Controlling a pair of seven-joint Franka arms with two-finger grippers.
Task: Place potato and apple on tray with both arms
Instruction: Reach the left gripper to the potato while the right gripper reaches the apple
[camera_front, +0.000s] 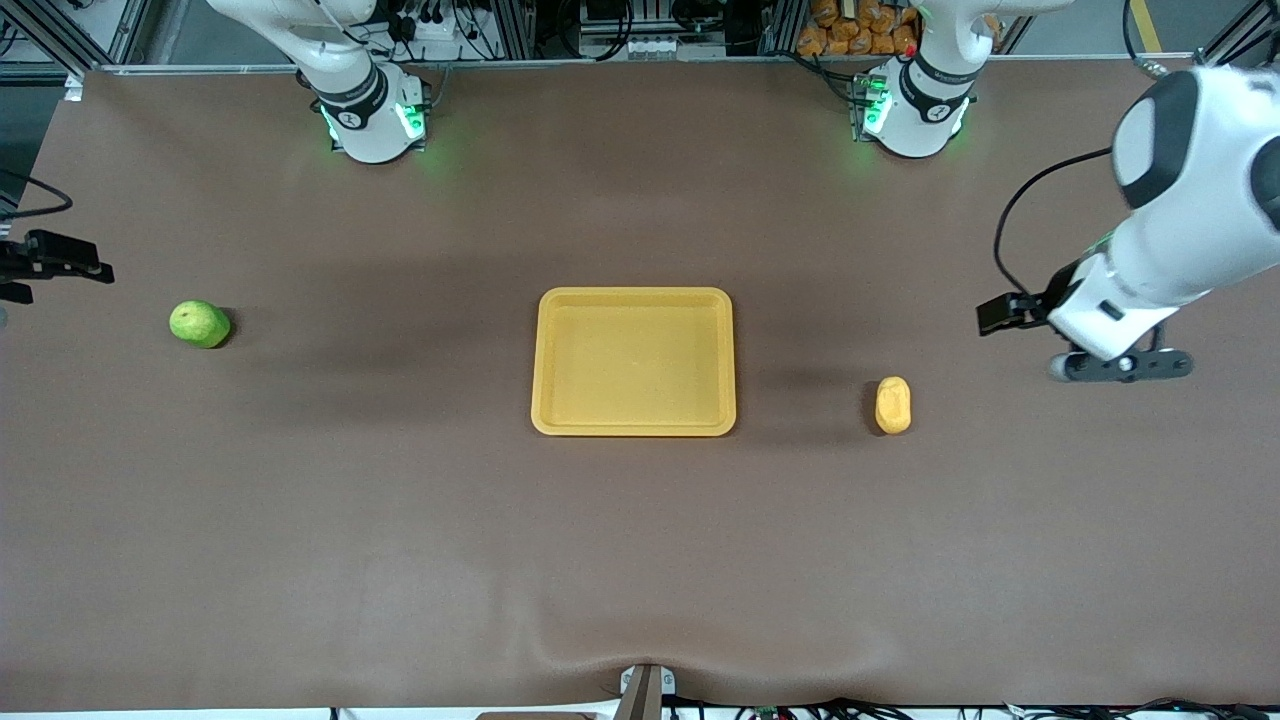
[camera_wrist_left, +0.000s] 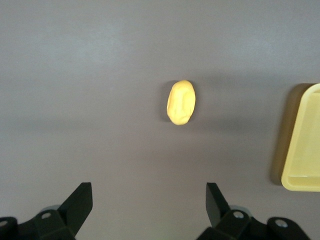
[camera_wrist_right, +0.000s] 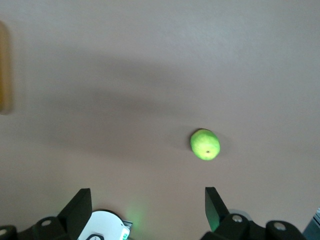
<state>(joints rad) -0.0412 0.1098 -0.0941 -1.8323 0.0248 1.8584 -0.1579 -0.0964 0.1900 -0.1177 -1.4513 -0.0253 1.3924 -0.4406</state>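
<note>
**Handling notes: tray, apple, potato, both still apart**

Surface (camera_front: 640, 560): brown, matte, slightly wrinkled at the edge nearest the front camera. Looks to give fair friction, so neither item should skate when touched.

Tray (camera_front: 634, 361): flat, yellow-orange, rectangular with rounded corners and a low raised rim. Sits mid-surface, empty. Judged rigid plastic; the rim is low, so a rounded item released from height could roll out. Release low, near the middle.

Apple (camera_front: 200, 324): bright green, roundish, a little lumpy, dark stem dimple visible in the right wrist view. Lies toward the right arm's end, well apart from the tray. Likely firm, light, smooth-skinned and prone to rolling. Best taken across its widest middle, fingers on opposite flanks.

Potato (camera_front: 893, 404): yellow-orange, oblong, smooth matte skin, slightly smaller than the apple. Lies toward the left arm's end, near the tray but not touching, a bit nearer the front camera than the apple. Probably firm and light; the matte skin should grip well. Take it across the short axis, mid-length.

Left gripper (camera_wrist_left: 149, 202): fingers spread wide, holding nothing, above the surface at the left arm's end, potato in its wrist view.

Right gripper (camera_wrist_right: 148, 206): fingers spread wide, empty, above the right arm's end, apple in its wrist view.
</note>
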